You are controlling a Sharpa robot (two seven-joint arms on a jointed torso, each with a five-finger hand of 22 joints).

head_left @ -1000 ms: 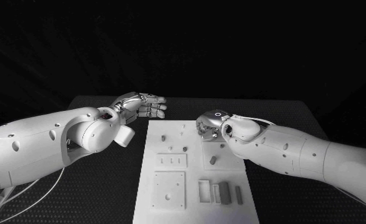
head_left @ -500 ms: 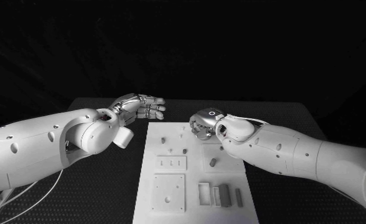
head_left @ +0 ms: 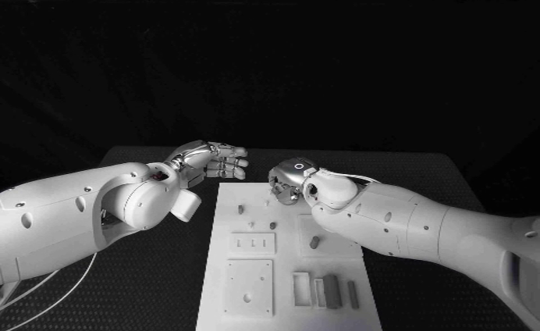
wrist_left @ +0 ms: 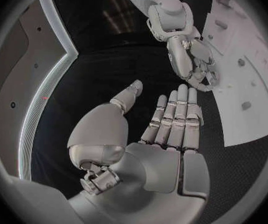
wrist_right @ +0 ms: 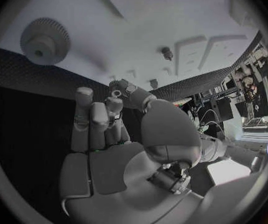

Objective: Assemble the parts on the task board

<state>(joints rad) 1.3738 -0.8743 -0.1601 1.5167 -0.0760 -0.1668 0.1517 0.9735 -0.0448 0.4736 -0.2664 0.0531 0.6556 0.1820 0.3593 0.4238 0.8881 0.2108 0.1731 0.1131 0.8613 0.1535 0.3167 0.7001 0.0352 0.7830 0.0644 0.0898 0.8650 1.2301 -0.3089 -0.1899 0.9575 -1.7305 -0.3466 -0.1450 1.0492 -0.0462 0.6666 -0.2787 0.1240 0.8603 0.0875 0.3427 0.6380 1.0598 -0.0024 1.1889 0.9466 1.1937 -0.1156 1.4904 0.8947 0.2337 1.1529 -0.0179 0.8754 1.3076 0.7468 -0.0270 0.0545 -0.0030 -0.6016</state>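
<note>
**Right hand over the far end of the task board, left hand idle beside it**

Places are given from the task board [head_left: 287, 268], nearest end first. At its near end a recessed tray [head_left: 302, 287] appeared vacant, with two grey bars [head_left: 333, 289] lying just beside it. Midway stood a slotted block [head_left: 252, 243] and a short grey peg [head_left: 314, 242]. Toward the far end small pegs [head_left: 241, 208] stood upright. In the right wrist view a round gear [wrist_right: 45, 41] lay on the plate.

The right hand [head_left: 288, 180] hung over the far end, fingers curled; whether they held a part could not be told. The left hand [wrist_left: 165, 129] hovered off the board's far left corner, fingers apart and holding nothing.

Procedure, as judged: lower the right hand squarely onto one part, avoiding neighbouring pegs, and keep the left hand off the plate.
</note>
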